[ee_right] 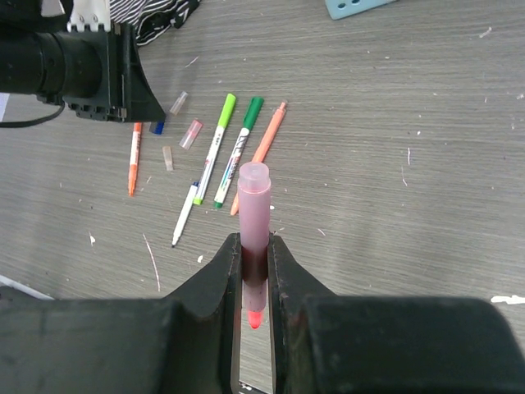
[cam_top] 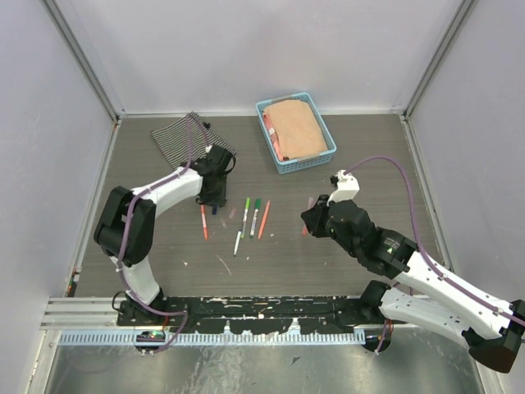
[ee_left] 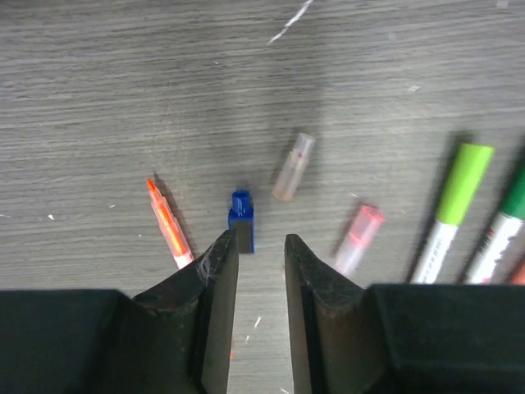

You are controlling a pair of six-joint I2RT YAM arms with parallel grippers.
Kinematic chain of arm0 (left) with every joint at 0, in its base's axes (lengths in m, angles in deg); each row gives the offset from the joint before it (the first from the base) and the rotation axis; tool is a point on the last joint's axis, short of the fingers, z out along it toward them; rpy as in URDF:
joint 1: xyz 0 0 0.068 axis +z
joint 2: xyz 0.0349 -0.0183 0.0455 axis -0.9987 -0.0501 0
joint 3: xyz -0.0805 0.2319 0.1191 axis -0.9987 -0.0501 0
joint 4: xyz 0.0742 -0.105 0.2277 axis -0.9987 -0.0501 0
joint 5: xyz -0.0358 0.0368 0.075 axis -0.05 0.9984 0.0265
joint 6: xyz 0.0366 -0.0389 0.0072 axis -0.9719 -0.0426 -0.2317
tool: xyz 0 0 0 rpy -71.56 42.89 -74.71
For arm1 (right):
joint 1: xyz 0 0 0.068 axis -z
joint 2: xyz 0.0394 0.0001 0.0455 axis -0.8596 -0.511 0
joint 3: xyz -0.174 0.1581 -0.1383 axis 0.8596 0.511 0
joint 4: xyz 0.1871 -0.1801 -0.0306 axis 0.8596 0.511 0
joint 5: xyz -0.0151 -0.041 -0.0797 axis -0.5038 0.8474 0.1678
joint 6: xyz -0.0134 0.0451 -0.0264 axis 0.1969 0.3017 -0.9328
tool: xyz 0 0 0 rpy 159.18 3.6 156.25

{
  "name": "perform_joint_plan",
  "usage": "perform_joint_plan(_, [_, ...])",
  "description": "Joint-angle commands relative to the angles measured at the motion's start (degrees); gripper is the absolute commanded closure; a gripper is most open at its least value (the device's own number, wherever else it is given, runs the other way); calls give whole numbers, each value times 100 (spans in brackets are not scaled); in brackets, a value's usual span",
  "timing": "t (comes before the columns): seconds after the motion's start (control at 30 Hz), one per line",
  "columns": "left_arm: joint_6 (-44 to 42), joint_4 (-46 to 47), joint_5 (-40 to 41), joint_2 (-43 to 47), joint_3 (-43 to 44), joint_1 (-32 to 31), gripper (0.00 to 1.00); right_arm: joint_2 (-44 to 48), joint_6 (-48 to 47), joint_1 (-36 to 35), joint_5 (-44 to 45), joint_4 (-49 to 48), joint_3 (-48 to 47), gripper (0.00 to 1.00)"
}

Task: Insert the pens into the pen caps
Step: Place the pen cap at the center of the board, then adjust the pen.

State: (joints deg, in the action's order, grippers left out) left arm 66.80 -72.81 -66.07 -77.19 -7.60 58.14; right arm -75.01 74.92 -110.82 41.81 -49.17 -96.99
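Top view: the left gripper (cam_top: 209, 199) hangs over the table beside the orange pen (cam_top: 203, 222), which lies lengthwise toward the bases.

Left wrist: jaws spread, the blue cap (ee_left: 241, 220) lying lengthwise just ahead.

Right wrist: the right gripper (ee_right: 254, 243) pinches the pink pen (ee_right: 254, 193), red tip away from the camera.

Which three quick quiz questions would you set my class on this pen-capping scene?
1. True or false: the right gripper is shut on a slim pink marker pen.
2. What lies just ahead of the open left gripper? A a yellow cap; B a small dark blue plastic cap; C a striped cloth.
3. What colour is the mesh plastic basket at the far side of the grey table?
Key: 1 true; 2 B; 3 light blue.
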Motion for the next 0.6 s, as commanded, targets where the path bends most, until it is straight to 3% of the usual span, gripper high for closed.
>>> perform_joint_plan(0.0, [-42,167,-230,970,-214,-196,66,85,-833,-20,-385,-813,-166,100])
perform_joint_plan(0.27, [132,1343,-1635,3211,-1261,-728,61,64,-1611,-22,-378,-1738,-344,95])
perform_joint_plan(0.57, [-1,714,-2019,3898,-896,-737,60,-168,-3776,-22,-1725,-3458,-28,87])
